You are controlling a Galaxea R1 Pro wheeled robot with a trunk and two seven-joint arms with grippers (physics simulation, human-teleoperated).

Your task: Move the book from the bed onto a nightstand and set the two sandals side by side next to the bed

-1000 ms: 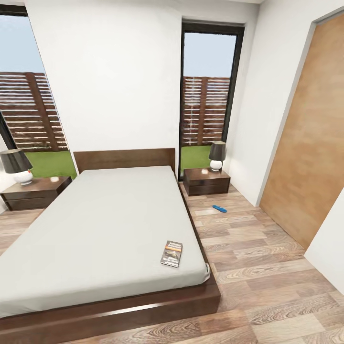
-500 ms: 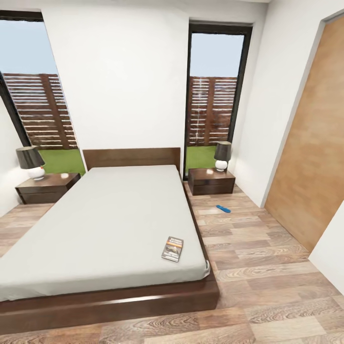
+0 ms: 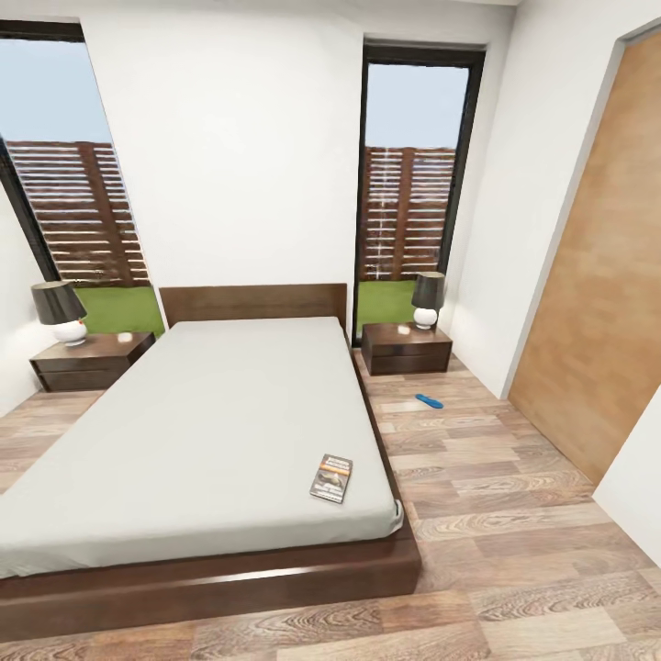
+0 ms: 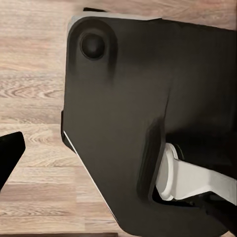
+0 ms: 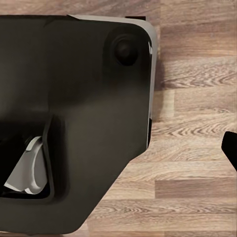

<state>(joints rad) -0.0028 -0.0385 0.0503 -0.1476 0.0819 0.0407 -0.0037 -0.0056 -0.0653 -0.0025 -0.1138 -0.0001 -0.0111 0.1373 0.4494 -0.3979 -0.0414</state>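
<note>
The book (image 3: 331, 478) lies flat on the off-white mattress of the bed (image 3: 211, 413), near its front right corner. One blue sandal (image 3: 429, 401) rests on the wood floor to the right of the bed, in front of the right nightstand (image 3: 406, 349). The left nightstand (image 3: 92, 360) stands on the bed's other side. In the wrist views, my left gripper's dark fingertip (image 4: 9, 154) and my right gripper's fingertip (image 5: 231, 147) show at the picture edges, over the floor beside my black base (image 4: 148, 123). Whether the jaws stand open or shut is hidden.
Each nightstand carries a lamp (image 3: 59, 312) with a dark shade (image 3: 427, 298). Tall black-framed windows (image 3: 408, 184) flank the headboard. A wooden door (image 3: 597, 275) fills the right wall. Wood floor (image 3: 514, 514) runs along the bed's right side and foot.
The whole head view shifted slightly early on, so the camera moved. It has held still since. The book and sandal lie where they were.
</note>
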